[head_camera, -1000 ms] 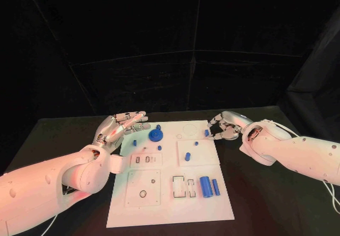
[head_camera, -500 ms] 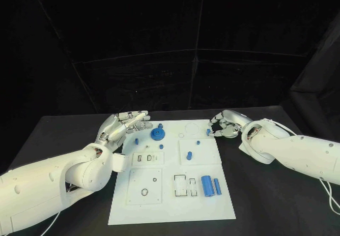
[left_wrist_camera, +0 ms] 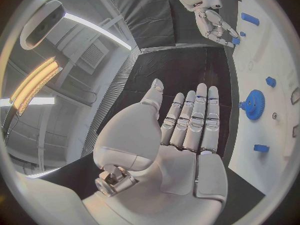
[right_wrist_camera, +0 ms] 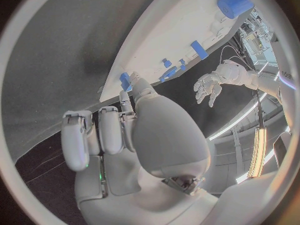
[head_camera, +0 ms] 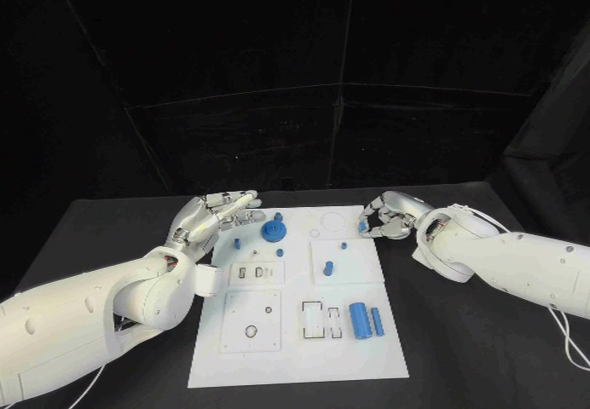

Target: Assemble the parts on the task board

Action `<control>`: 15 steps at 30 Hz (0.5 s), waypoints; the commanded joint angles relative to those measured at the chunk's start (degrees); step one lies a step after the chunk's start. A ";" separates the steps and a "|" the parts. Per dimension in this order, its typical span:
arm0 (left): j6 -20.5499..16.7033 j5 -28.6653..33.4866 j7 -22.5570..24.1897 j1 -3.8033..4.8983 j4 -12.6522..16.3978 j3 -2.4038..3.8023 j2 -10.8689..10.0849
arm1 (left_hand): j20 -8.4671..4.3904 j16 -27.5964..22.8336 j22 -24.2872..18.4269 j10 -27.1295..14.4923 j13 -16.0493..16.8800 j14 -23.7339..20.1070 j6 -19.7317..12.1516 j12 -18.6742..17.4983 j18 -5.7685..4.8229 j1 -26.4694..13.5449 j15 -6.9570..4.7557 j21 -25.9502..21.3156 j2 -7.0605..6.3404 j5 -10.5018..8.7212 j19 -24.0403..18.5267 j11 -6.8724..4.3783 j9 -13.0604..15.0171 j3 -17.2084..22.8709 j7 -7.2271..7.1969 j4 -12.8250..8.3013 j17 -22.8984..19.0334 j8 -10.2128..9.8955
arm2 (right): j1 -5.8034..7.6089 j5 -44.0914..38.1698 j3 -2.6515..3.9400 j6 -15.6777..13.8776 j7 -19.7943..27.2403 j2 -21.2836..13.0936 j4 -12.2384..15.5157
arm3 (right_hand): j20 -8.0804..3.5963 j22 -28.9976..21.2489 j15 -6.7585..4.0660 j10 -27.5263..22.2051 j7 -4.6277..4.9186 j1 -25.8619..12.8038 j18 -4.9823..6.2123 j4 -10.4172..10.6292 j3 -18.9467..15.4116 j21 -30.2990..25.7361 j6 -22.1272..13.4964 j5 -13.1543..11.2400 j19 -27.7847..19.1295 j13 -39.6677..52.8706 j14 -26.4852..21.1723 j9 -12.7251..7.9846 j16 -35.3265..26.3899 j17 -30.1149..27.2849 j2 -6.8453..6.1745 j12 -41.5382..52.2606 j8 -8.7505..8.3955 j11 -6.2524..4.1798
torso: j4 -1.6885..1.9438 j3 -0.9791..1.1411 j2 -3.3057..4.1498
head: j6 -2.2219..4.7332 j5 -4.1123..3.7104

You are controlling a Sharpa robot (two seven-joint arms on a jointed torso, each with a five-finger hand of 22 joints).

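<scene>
Head view: the flat white rectangular task board (head_camera: 295, 358) lies mid-tabletop (head_camera: 74, 230). The silver left hand (head_camera: 211, 218) hovers at its far left edge, fingers spread, empty. The silver right hand (head_camera: 386, 218) pinches a small blue part (head_camera: 361, 227) at the far right edge.

Left wrist view: straight, parted fingers (left_wrist_camera: 199, 116) beside a blue toothed gear (left_wrist_camera: 253, 104).

Right wrist view: curled fingers (right_wrist_camera: 100, 135) reach that part.

White task board (head_camera: 289, 349) on a black table (head_camera: 467, 341); blue parts (head_camera: 359, 321); white arms, silver hands.

dim bkgd | ceiling strip lights, wrist views | fisheye edge warp
</scene>
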 commanded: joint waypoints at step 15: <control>0.93 -0.58 0.08 0.06 -0.02 0.04 -0.01 | -0.01 -0.39 -0.13 -0.17 -0.09 -0.21 0.14 -0.21 0.36 -0.27 0.35 -0.22 0.60 0.16 0.36 0.14 -0.05 -0.02 1.44 -0.40 -0.09 -0.42 | 0.09 -0.27 0.03 1.58 -0.66 0.73 -0.54 | 0.06 15.08 -0.07 3.50 -0.31 -0.27 -0.86 -0.48 1.88 0.17 3.32 -1.07 5.94 11.17 2.07 0.05 0.34 -0.31 1.28 0.64 -0.17 -0.12 | -0.03 0.03 -0.03 | -0.28 0.02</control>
